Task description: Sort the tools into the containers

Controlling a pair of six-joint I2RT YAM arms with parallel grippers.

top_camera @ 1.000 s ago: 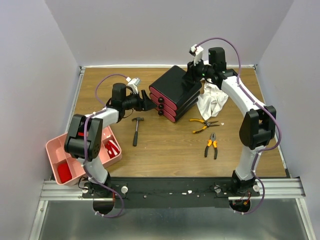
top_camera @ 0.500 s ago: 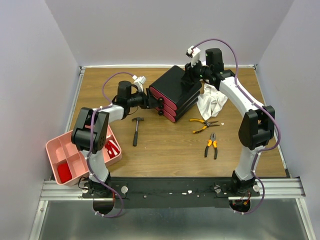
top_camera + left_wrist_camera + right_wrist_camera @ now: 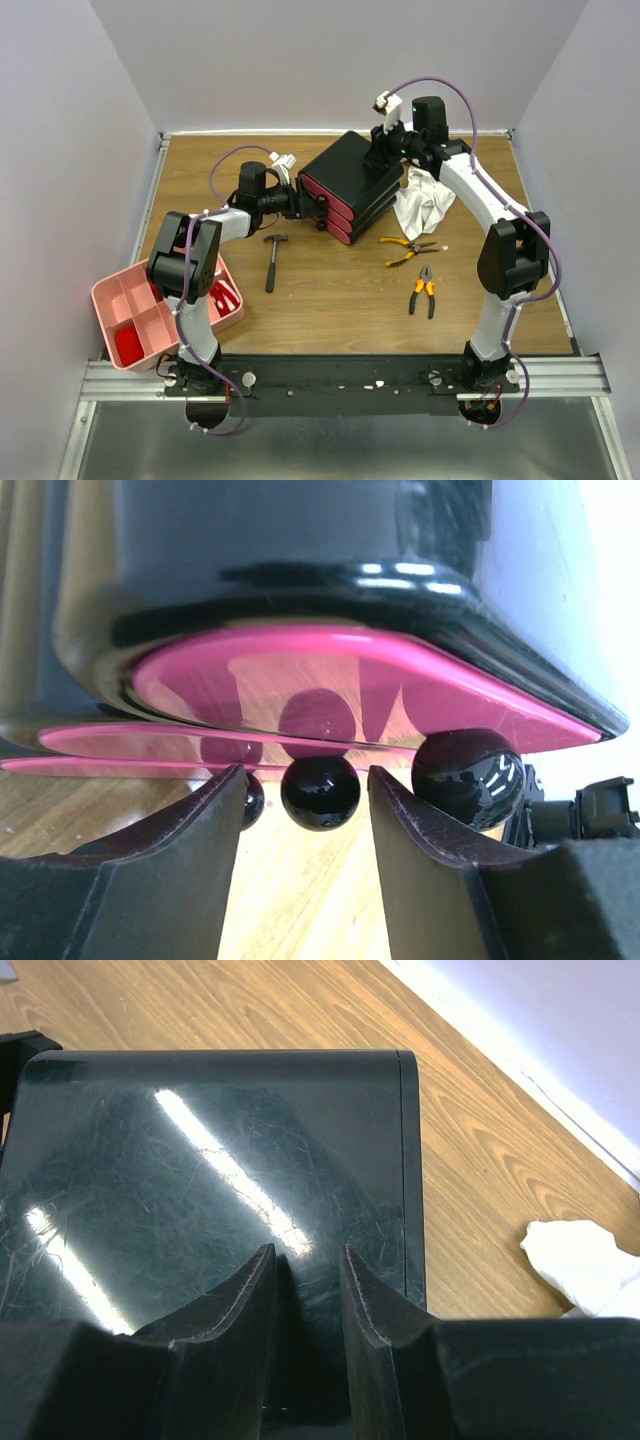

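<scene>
The black box (image 3: 345, 170) with three magenta drawers stands at the back middle of the table. My left gripper (image 3: 298, 203) is at its drawer fronts, open, with one black knob (image 3: 320, 792) between the fingertips (image 3: 225, 810) and a gap on each side. Two other knobs (image 3: 467, 777) flank it. My right gripper (image 3: 383, 160) rests on the box's top (image 3: 200, 1160), fingers a narrow gap apart and holding nothing. A black-handled hammer (image 3: 272, 262) and two pliers (image 3: 405, 250) (image 3: 424, 290) lie on the table. The pale-pink tray (image 3: 100, 300) sits at the near left.
A crumpled white cloth (image 3: 425, 200) lies right of the box and also shows in the right wrist view (image 3: 580, 1260). Red items (image 3: 225, 297) lie in the tray's compartments. The back wall edge runs close behind the box.
My left gripper has moved right from beside the box up to the drawer fronts, bringing its fingers around a knob. The right gripper has stayed on the box top.
</scene>
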